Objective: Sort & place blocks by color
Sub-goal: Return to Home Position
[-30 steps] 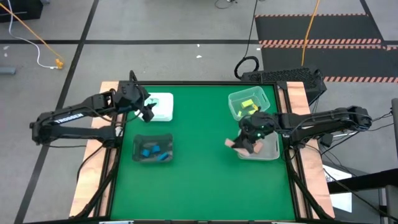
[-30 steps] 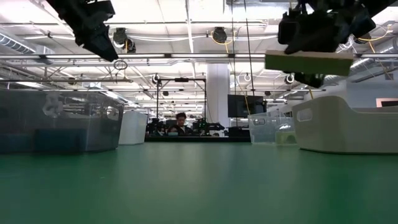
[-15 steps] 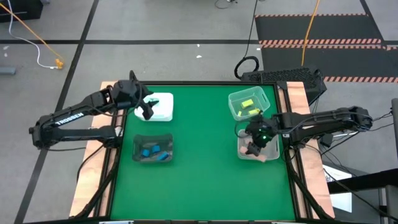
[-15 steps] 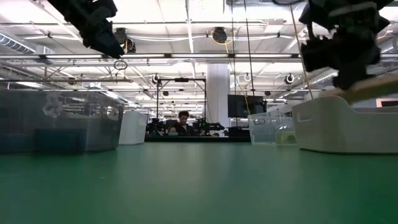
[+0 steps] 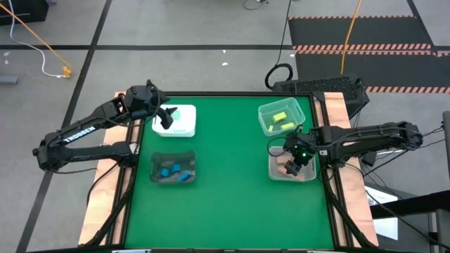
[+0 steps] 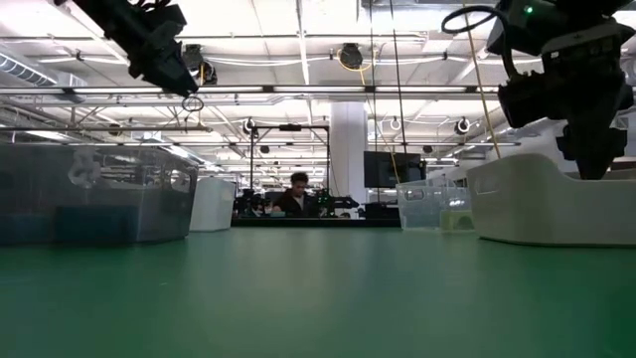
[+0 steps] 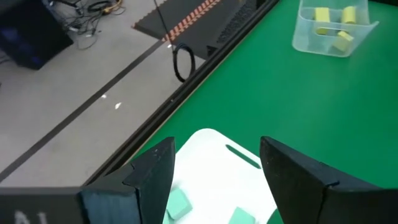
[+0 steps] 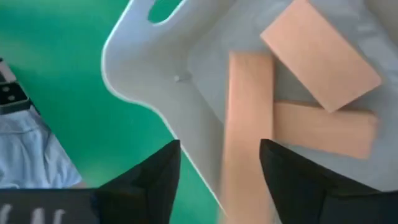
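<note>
Peach blocks [image 8: 320, 56] lie below parted right jaws.

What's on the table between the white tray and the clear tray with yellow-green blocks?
Nothing; the high view shows bare green mat between the white tray and the clear tray.

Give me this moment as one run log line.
right gripper: open, over grey tray | tan blocks: three visible in grey tray | left gripper: open, over white tray | teal blocks: in white tray

Green mat [image 5: 232, 176] centre open; trays [image 5: 190, 131] flank left and right edges.
</note>
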Motion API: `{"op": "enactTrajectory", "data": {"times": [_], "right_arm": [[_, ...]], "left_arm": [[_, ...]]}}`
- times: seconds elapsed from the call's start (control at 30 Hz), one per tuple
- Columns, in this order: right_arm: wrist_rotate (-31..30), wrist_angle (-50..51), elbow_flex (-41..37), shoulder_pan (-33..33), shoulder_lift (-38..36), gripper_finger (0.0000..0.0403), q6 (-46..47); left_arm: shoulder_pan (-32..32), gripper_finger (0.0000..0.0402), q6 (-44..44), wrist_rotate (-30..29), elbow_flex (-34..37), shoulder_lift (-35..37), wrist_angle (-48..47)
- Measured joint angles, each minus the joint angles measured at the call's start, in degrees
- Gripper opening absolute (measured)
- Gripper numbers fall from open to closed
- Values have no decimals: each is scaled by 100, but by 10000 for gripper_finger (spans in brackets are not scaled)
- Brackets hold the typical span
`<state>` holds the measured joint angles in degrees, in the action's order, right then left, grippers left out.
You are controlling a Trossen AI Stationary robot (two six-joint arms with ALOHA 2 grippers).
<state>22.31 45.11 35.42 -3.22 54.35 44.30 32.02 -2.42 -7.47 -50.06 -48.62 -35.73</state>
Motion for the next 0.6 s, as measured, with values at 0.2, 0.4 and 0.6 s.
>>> {"op": "enactTrajectory", "data": {"times": [0.2,0.4,0.6], "right_arm": [[220,-255,-2,-302,-27,236,332],[485,-1524,-2,-427,-195,231,-446],[466,-2612,-2,-668,-265,229,-2151]], "left_arm": [[155,237,167,13,0,0,-1],[231,237,213,18,0,0,0],[389,237,298,284,2,0,104]]}}
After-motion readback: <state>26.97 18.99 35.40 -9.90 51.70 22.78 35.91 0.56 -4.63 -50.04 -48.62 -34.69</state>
